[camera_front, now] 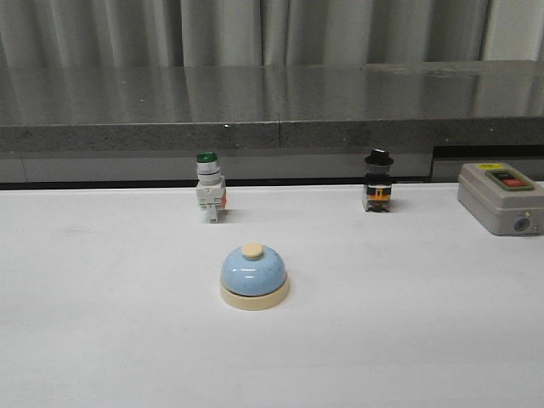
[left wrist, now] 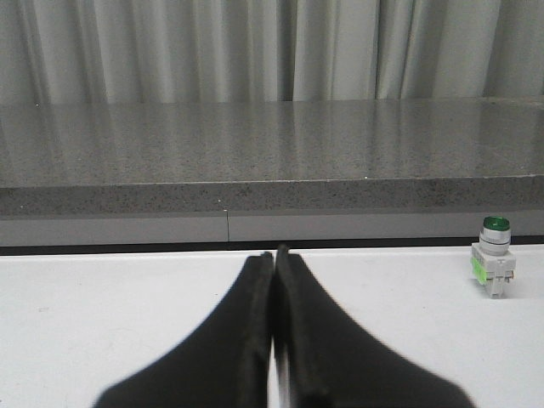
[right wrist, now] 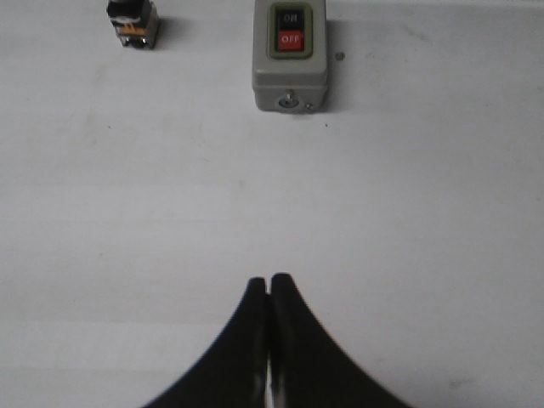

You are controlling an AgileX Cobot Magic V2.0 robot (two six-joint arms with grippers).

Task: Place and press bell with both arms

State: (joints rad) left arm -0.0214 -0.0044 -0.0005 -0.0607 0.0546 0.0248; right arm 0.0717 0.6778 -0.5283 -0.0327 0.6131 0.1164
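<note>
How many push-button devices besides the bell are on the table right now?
3. The green-capped switch stands behind the bell, slightly left; the black-capped switch is back right; the grey box sits at the far right edge. Nothing seems hidden.

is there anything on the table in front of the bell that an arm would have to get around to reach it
Nothing visible does. The bell sits alone on the white table; the green-capped switch, black-capped switch and grey box all stand behind it.

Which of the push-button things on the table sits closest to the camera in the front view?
The bell: blue dome, cream button, alone mid-table. The green-capped switch, black-capped switch and grey box line the far edge.
</note>
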